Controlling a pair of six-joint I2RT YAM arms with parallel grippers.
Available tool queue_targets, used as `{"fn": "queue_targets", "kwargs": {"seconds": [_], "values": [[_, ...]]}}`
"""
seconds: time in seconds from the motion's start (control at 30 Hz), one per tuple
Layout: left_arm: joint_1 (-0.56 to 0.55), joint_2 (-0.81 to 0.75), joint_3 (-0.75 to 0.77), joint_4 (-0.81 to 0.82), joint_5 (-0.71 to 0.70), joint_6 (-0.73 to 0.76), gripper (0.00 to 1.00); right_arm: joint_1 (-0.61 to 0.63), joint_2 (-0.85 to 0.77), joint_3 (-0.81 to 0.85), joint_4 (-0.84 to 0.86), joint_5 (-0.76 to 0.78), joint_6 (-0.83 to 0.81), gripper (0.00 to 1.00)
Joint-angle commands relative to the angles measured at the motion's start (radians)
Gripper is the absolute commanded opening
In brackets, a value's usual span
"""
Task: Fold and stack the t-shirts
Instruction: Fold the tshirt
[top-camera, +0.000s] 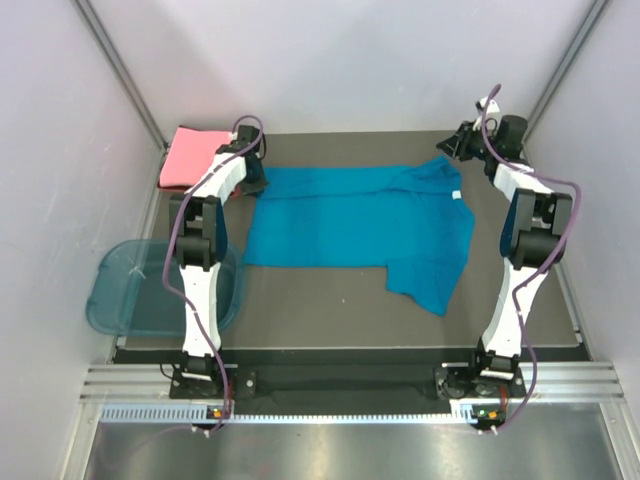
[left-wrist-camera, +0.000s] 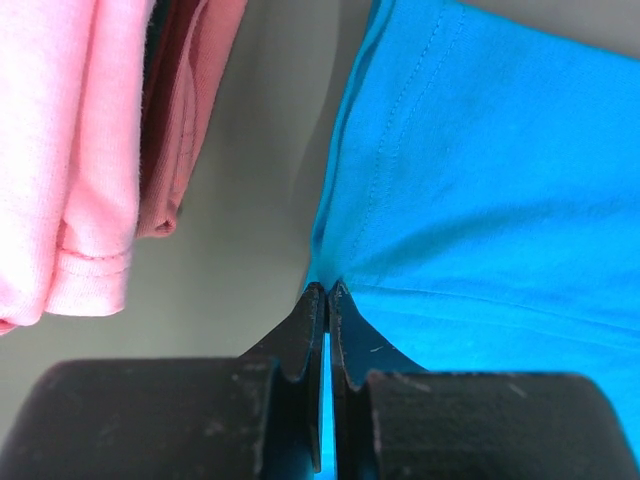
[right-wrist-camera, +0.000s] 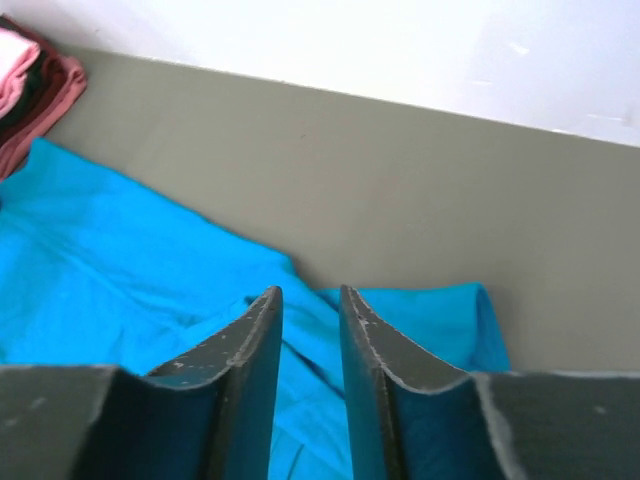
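Nearest the arm bases on the left, a translucent blue tub (top-camera: 160, 295) sits half over the left edge of the dark grey counter (top-camera: 330, 310). Beyond it the teal t-shirt (top-camera: 350, 225) lies spread sideways across the middle of the counter. Its long body runs left to right, and at the right end a flap of cloth reaches back toward the near edge. A small white neck label (top-camera: 456, 195) shows by that right end.

The left pincer (left-wrist-camera: 327, 292) is down at the shirt's far left corner. In the left wrist view its fingers (left-wrist-camera: 300, 340) are pressed together on the teal hem, with only a thin strip of blue showing between them, so it is gripping the teal t-shirt. The cloth rises to the fingertips in a small peak.

The right pincer (right-wrist-camera: 311, 295) is at the far right end of the same shirt. Its jaws stand a narrow gap apart, and no cloth is seen caught between them. Rumpled teal fabric lies below and beyond the tips, with bare counter behind it up to the white back wall.

Farthest back, in the far left corner, the pink t-shirt (top-camera: 190, 155) rests folded in a thick pile. It sits just beside the teal corner held by the left pincer, with a strip of counter between the two
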Motion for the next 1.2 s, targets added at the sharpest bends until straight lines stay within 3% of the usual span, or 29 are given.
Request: {"fn": "queue_targets", "kwargs": {"seconds": [0.0,0.13,0.27,0.37,0.5,0.87,1.17], "values": [[0.007,0.005,0.041,0.002,-0.001,0.012,0.03,-0.006,0.020,0.069,0.042,0.051,-0.004,0.32],[0.007,0.003,0.050,-0.003,-0.004,0.012,0.03,-0.003,0.003,0.071,0.006,0.109,0.009,0.34],[0.007,0.005,0.047,-0.004,-0.003,0.011,0.03,0.009,-0.021,0.066,-0.105,0.120,-0.085,0.28],[0.007,0.005,0.046,-0.006,0.007,0.006,0.03,0.012,0.000,0.106,-0.301,0.122,-0.210,0.32],[0.006,0.002,0.046,-0.004,0.013,0.008,0.03,0.011,0.015,0.170,-0.551,0.234,-0.343,0.40],[0.006,0.000,0.043,0.000,0.027,0.005,0.03,0.011,0.018,0.141,-0.640,0.312,-0.537,0.41],[0.004,-0.004,0.035,0.002,0.030,0.003,0.03,0.015,0.101,0.279,-0.781,0.295,-0.560,0.42]]}}
